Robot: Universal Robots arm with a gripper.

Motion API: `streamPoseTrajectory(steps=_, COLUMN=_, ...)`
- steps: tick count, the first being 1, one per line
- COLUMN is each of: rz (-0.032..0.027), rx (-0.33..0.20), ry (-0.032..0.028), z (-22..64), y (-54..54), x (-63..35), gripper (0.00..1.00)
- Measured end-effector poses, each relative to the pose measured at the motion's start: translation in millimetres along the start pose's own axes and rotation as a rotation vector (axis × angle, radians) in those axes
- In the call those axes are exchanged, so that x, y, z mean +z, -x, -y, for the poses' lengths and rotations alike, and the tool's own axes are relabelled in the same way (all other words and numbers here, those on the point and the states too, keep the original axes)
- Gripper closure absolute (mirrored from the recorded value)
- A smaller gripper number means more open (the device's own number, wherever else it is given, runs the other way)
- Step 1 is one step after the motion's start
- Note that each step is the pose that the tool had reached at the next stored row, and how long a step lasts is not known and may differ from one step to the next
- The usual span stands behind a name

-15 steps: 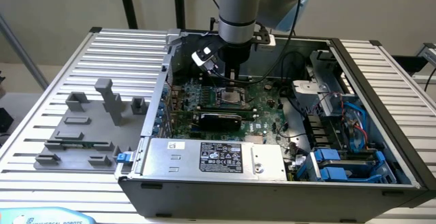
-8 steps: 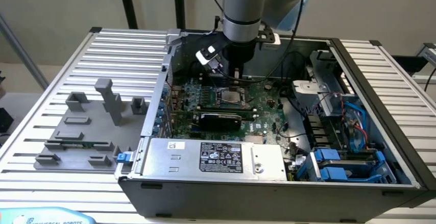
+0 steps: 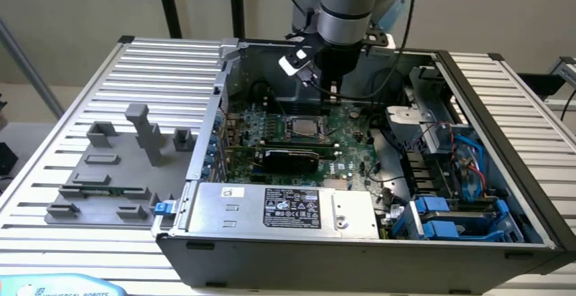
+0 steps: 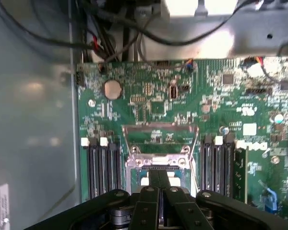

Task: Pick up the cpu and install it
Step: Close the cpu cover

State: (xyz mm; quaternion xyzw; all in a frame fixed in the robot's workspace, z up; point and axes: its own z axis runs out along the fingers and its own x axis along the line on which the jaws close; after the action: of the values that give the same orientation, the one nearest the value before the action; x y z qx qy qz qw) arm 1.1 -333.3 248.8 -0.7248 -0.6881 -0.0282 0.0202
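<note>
Gripper (image 4: 159, 178) hangs just above the socket (image 3: 290, 134), jaws pressed together, and I see nothing between them. The cpu (image 3: 307, 125) seems to lie inside the socket, flat, with its silvery top facing up. It is square, so it has no real long axis; its edges run parallel to the socket frame and to the memory slots (image 4: 103, 167) beside the socket. Risk from here, in my judgement: the clamp frame (image 4: 158, 128) of the socket looks open, so a downward touch from the closed jaws could shift the cpu or bend pins. Also the cables (image 4: 180, 43) beyond the socket might catch the arm.
</note>
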Motion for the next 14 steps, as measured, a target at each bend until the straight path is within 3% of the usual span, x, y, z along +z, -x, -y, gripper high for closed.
streamPoseTrajectory(steps=6, rz=-0.001, rx=0.0, ry=-0.0034, z=-27.5, y=3.4, x=-16.9, gripper=0.89)
streamPoseTrajectory(steps=11, rz=-0.0024, rx=0.0, ry=-0.005, z=-49.9, y=5.0, x=-19.6, gripper=0.89)
streamPoseTrajectory(steps=14, rz=-0.0032, rx=0.0, ry=-0.005, z=-58.1, y=4.9, x=-19.5, gripper=0.89)
